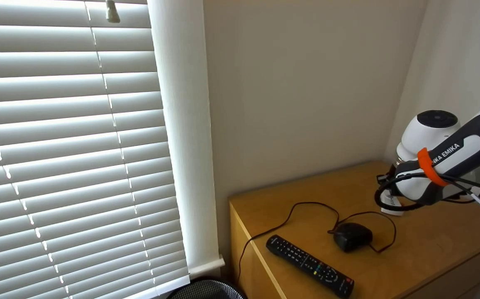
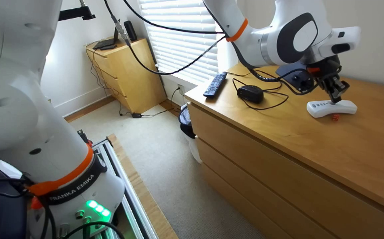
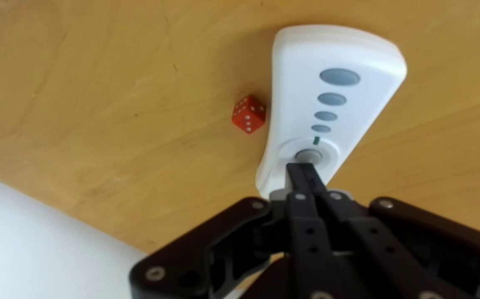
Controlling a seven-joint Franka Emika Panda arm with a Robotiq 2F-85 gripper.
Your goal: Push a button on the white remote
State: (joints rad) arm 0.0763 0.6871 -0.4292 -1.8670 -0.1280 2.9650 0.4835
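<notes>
The black metal two-finger gripper (image 3: 303,167) is positioned over the white oblong plastic remote (image 3: 328,108), its fingers brought together at the tips and pointing down. In the wrist view, the fingertips overlap the near edge of the round grey button (image 3: 308,155); whether they contact it cannot be determined. Four grey oval buttons (image 3: 332,99) form a line on the same face, extending away from the gripper. The white remote lies button side up on the light-brown wooden dresser (image 2: 377,142), toward the right in an exterior view. The red cubic die with white pips (image 3: 248,115) is located just beside it, on its left in the wrist view. Farther left on the dresser, in an exterior view, is the small black corded puck (image 2: 250,94). The long black plastic remote with many buttons (image 2: 215,84) lies left of the puck, near the dresser's left edge.
</notes>
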